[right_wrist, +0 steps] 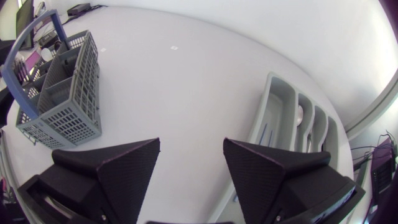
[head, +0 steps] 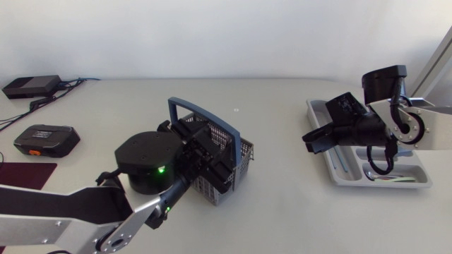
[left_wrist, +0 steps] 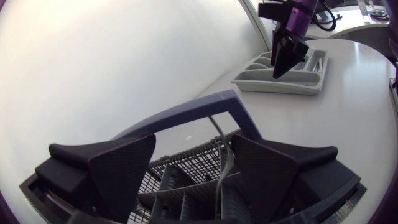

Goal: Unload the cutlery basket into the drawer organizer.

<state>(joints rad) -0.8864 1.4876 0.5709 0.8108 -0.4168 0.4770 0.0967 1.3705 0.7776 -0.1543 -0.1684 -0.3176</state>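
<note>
We are hovering our left gripper (left_wrist: 193,149) directly over the cutlery basket (left_wrist: 177,177), with its fingers spread wide and pinching nothing. A slim metal utensil (left_wrist: 222,163) is standing nearly upright in a compartment below, its long axis pointing up toward us. It is rising into the gap between the fingers but far closer to one of them. Our left arm is clearly the nearer one. Our right gripper (right_wrist: 189,155) is hanging over the surface (right_wrist: 186,81) by the drawer organizer (right_wrist: 283,118), also spread and empty, well apart from the basket.
</note>
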